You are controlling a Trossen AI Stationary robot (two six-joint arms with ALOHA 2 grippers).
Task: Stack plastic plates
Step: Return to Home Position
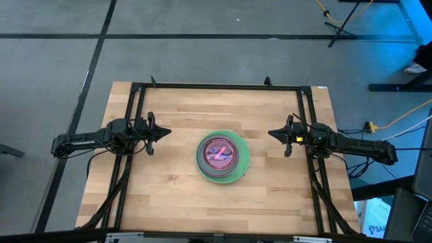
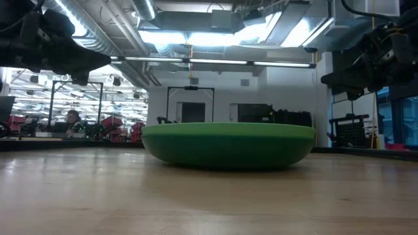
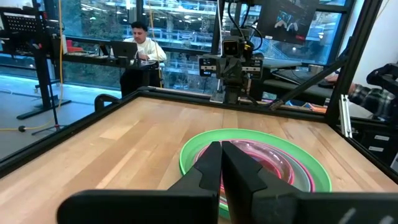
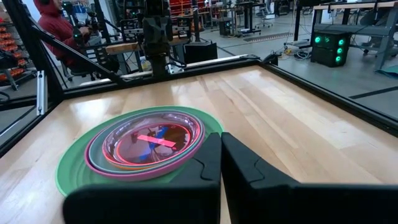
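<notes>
The plastic plates [image 1: 223, 156] sit nested in one stack at the middle of the table, the large green ones at the bottom resting on the wood, magenta and pale rims above, translucent red-pink small plates on top. The stack [image 4: 143, 146] shows in both wrist views and as a shallow green dish [image 2: 228, 145] in the low view. My left gripper [image 1: 166, 132] hovers shut to the left of the stack, above the table. My right gripper [image 1: 271, 133] hovers shut to the right of it. Neither touches anything.
A black frame [image 1: 216, 86] runs round the tabletop along its far, left and right sides. Bare wood lies all round the stack. People sit at desks in the room beyond the table [image 3: 140, 46] [image 4: 59, 31].
</notes>
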